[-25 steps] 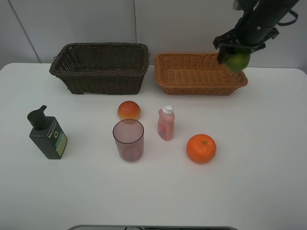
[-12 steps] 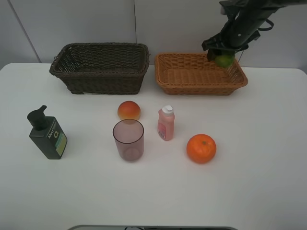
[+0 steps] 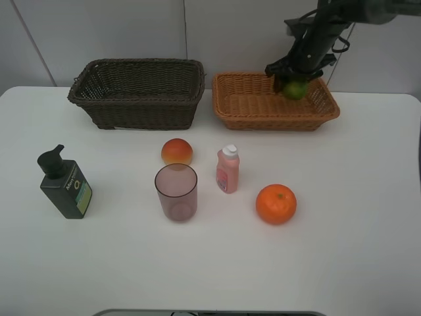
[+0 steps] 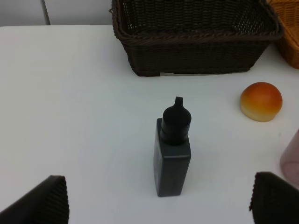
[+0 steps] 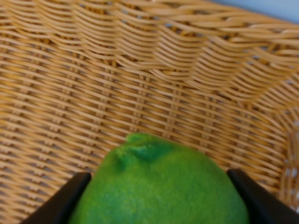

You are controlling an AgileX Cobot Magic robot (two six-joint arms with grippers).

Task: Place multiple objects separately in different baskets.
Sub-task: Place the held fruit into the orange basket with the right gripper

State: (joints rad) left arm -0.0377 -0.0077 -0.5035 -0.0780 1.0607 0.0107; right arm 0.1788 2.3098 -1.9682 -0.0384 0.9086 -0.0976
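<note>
The right jaws are clamped on a round green citrus fruit (image 5: pixel 159 186), and close beneath them is the woven floor of a shallow light orange-tan wicker basket (image 3: pixel 263 113); whether the fruit touches it I cannot tell. The left jaws stand wide apart. Ahead of them, a dark green pump bottle (image 4: pixel 173 158) stands upright on the white desk (image 3: pixel 348 197), with a deep dark brown wicker basket (image 4: pixel 196 56) beyond it.

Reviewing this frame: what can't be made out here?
- Whether the green fruit touches the tan basket floor: exterior high, right gripper covers it; right wrist, bottom edge cuts it.
- Dark basket floor: exterior high, front wall hides it.
- Pump bottle label text: exterior high, too small.
</note>
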